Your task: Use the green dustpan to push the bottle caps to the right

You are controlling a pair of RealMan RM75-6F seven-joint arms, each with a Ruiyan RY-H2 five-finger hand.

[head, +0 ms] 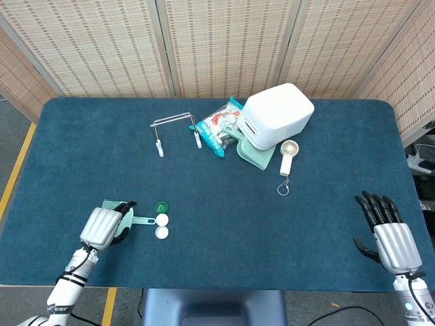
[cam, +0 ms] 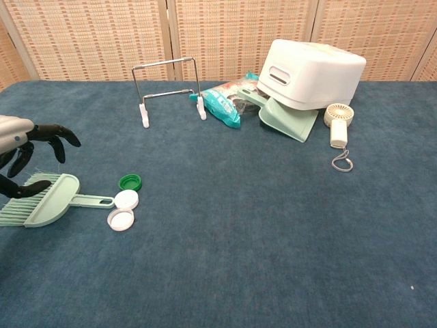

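Three bottle caps lie together at the front left: a green cap [head: 161, 208] [cam: 130, 182] and two white caps [head: 162, 219] [cam: 121, 219]. Touching them is the handle of a light green brush [cam: 48, 200] [head: 143, 220]. My left hand [head: 105, 227] [cam: 24, 154] hovers over the brush's head, fingers apart, holding nothing. The green dustpan [head: 256, 153] [cam: 290, 119] lies at the back, partly tucked under a white box [head: 275, 115] [cam: 311, 72]. My right hand [head: 387, 234] is open at the table's front right edge, seen only in the head view.
A wire rack [head: 175, 129] [cam: 169, 89] stands at the back centre. A snack bag [head: 216, 129] [cam: 222, 99] lies against the dustpan's handle. A small handheld fan [head: 288, 155] [cam: 338, 123] with a loop cord lies right of the dustpan.
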